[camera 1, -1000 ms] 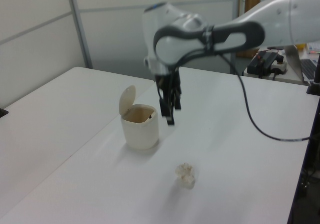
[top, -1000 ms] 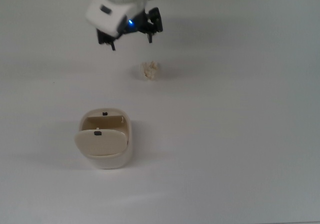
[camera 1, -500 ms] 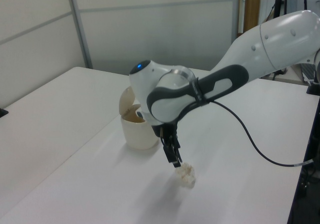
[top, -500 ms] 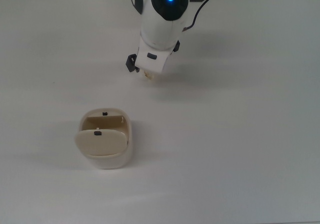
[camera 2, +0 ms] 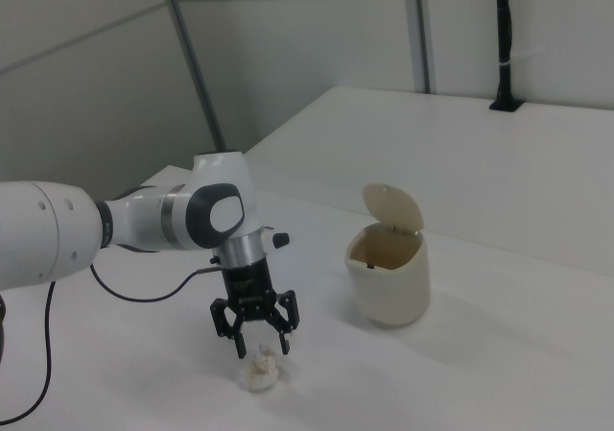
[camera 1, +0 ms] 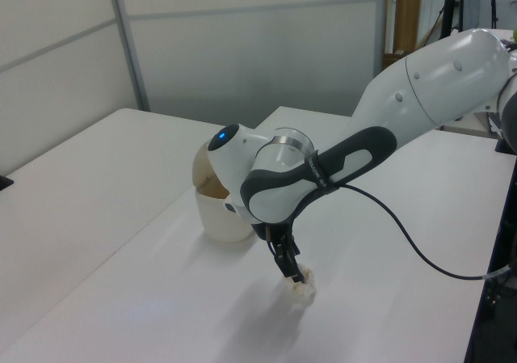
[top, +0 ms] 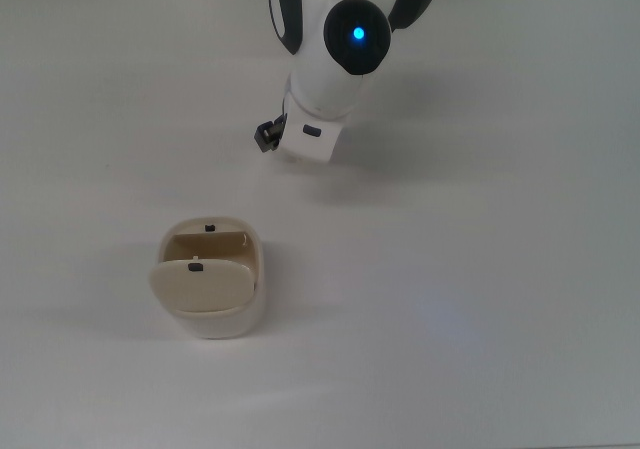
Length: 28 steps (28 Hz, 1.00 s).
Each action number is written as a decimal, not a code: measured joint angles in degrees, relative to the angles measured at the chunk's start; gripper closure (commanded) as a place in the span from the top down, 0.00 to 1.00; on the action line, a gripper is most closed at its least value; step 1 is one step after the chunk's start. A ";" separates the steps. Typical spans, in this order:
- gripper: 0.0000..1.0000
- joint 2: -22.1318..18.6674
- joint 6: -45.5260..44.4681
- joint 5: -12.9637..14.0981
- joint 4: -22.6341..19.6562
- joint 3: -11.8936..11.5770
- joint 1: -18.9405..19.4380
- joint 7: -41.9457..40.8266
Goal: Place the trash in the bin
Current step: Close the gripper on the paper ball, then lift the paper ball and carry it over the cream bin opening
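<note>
Since half a second ago the arm has come a little lower over the trash (camera 2: 260, 374); in the top view the wrist now hides the wad fully, where a sliver of it showed before. Bin (top: 211, 281) unmoved.

Gripper (camera 2: 255, 345) points down at a slight tilt, directly above the wad. Fingers (camera 2: 223, 340) are apart, one on each side of the wad's top, tips at about its upper edge in the right view. In the left view the fingertips sit at the wad (camera 1: 300, 287); I cannot tell whether they touch it.

Trash: small off-white lump, cream-tinged, wrinkled, lying on the white desk (top: 480, 299), much smaller than the bin. It is well apart from the bin, toward the right view's left and nearer that camera.

Bin: beige, rounded corners, upright, flap lid (camera 2: 392, 206) raised, mouth open.
</note>
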 measured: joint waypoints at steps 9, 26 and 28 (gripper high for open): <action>0.04 0.90 0.00 -0.79 -0.68 0.00 -0.02 0.00; 0.04 -4.55 0.09 -0.38 7.69 -1.58 -4.49 3.56; 0.04 -4.89 0.35 0.65 9.45 -1.61 -5.72 5.49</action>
